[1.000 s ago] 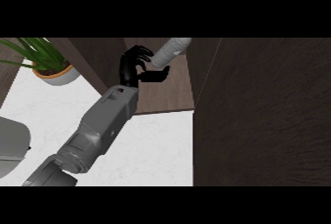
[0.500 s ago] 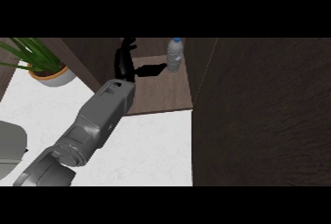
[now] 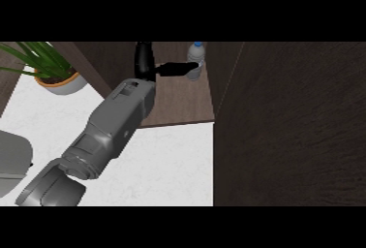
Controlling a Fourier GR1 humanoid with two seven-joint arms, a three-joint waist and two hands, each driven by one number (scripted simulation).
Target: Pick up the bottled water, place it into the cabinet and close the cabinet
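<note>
1. Head view shows one dark wood cabinet door (image 3: 293, 126) filling the right side, standing open, edge-on beside the cabinet opening.
2. One cabinet shelf (image 3: 182, 104) lies at the far centre, its floor of brown wood meeting the white counter (image 3: 164, 164) on the near side.
3. One grey forearm (image 3: 107, 131) comes in from the near left and reaches up into the cabinet; from this angle I cannot tell for certain which arm it is, though I take it for the right.
4. One potted plant (image 3: 53, 72) sits at the far left on the counter, well apart from the bottle.
5. One black right hand (image 3: 154, 65) is inside the cabinet, fingers straight, a finger or the thumb stretched toward the bottle and touching or just beside it, curled round nothing.
6. One bottled water (image 3: 197, 60) stands upright on the shelf, at the far right, near the cabinet wall.
7. That bottle looks light, stiff and ribbed, likely slippery and easy to tip; its middle is the safest place to hold.
</note>
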